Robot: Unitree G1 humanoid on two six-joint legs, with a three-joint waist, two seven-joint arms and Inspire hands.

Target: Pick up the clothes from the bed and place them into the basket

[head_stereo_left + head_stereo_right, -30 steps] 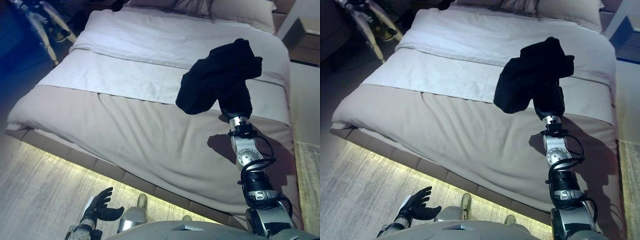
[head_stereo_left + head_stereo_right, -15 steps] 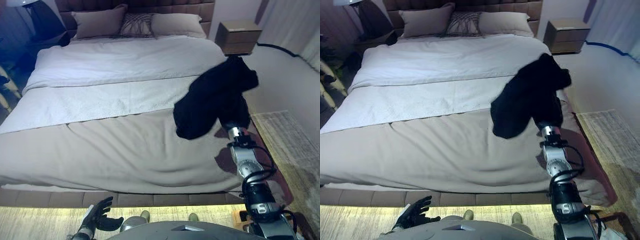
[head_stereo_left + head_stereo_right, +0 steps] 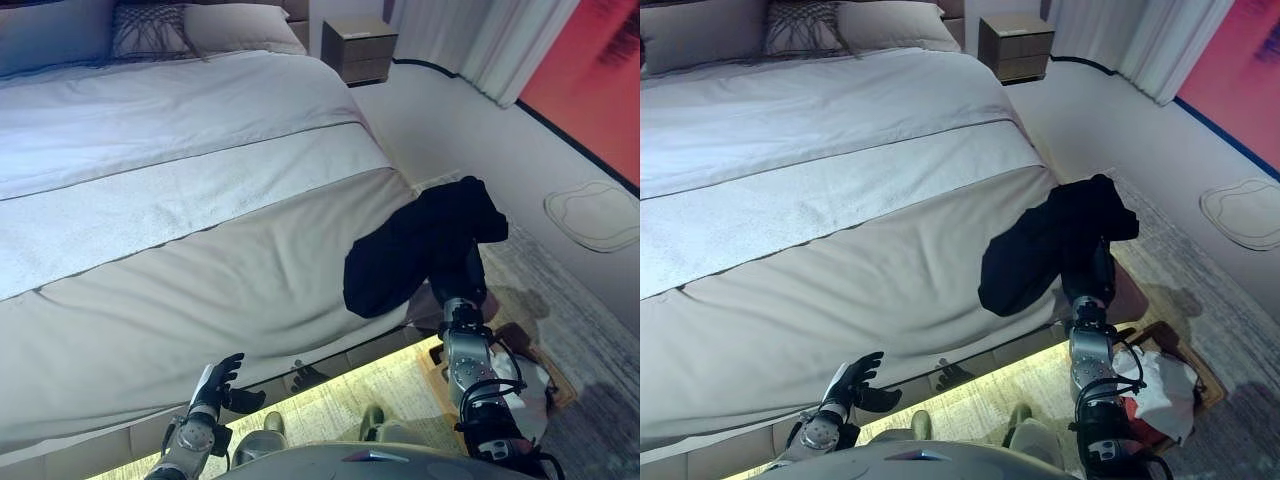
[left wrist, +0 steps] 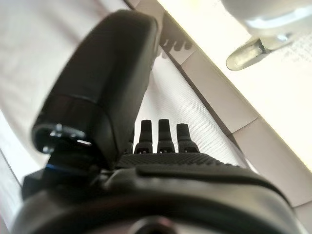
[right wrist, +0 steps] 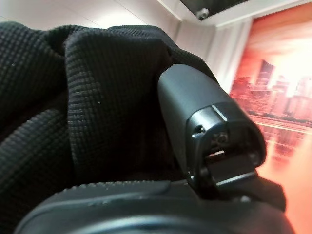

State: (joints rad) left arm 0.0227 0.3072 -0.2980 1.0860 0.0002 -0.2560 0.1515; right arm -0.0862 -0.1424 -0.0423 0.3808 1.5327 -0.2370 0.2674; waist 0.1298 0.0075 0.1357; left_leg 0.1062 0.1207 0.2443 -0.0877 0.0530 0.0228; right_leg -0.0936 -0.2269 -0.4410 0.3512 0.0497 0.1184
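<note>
The right arm is reaching up from the lower right, and the right hand is buried in a black garment that is draping over it; its thumb is pressing against the waffle-knit cloth, fingers wrapped in the fabric, gripping it. The garment is hanging in the air just off the bed's near right corner, over the strip of floor beside the bed. The left hand is hanging low by the bed's front edge, fingers straight and spread, holding nothing.

A basket is sitting on the floor beside the bed's right corner, below the garment, with white cloth already in it. A nightstand is standing by the bed's head, and pillows are lying there.

Only the right wrist view is showing the garment's knit texture up close; only the eye views are showing the basket.
</note>
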